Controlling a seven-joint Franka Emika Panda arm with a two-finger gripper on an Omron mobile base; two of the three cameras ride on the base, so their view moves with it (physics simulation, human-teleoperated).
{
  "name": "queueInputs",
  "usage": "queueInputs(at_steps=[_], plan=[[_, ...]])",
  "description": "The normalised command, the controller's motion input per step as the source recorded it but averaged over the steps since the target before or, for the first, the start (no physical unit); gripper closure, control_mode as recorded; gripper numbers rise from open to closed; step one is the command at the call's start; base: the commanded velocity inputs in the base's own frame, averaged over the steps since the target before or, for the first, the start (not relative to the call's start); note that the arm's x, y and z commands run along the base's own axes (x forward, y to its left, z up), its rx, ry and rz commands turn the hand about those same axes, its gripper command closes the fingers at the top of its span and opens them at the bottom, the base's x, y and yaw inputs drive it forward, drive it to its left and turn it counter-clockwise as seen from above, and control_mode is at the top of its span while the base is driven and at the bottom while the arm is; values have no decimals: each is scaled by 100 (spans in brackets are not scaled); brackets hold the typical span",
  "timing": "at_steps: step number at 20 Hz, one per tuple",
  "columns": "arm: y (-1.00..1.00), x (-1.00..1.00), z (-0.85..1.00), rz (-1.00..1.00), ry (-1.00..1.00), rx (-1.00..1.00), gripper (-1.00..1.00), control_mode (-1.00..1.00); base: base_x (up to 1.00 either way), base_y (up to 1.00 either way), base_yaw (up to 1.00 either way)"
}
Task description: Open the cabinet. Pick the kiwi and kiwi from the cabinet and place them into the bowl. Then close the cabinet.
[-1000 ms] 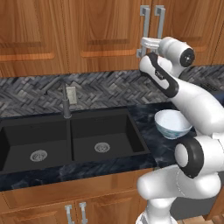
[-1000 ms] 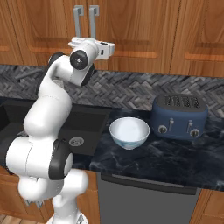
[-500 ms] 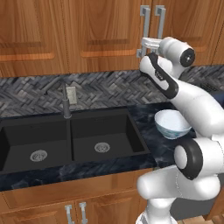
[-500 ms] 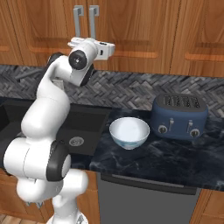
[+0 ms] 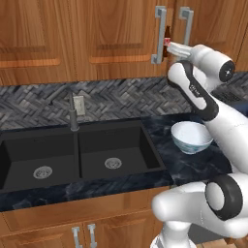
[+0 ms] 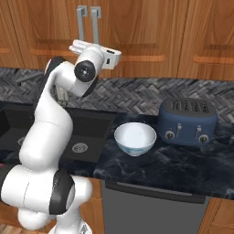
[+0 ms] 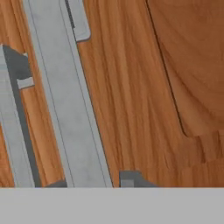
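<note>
Gripper (image 5: 167,46) jaws look clamped on the cabinet's (image 5: 111,34) right bar handle (image 5: 160,35), though contact is partly hidden; rigid, slick bar, hinged door, so grip mid-bar.

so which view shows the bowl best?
Right base view: the bowl stands whole on the counter beside the toaster. In the left base view the arm covers the right edge of the bowl.

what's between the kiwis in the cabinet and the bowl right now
The cabinet doors: only a narrow gap shows between them, with a dark bottle in it and no kiwi visible. The gripper is shut on the right door's bar handle. The bowl sits unobstructed below.
</note>
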Motion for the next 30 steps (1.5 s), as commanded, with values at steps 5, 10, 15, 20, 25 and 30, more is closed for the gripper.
queueInputs(at_steps=[5, 10, 15, 20, 25, 30], plan=[[-76, -90, 40, 15, -2, 15, 100, -100, 0, 0, 0], [-84, -80, 19, 15, -9, 11, 100, -100, 0, 0, 0], [-100, -57, 26, 15, -9, 16, 100, -100, 0, 0, 0], [-100, -64, 34, 14, -6, 15, 100, -100, 0, 0, 0], [-100, -64, 40, 15, -5, 13, 100, -100, 0, 0, 0], [-91, -51, 59, 13, -1, 12, 100, -100, 0, 0, 0]])
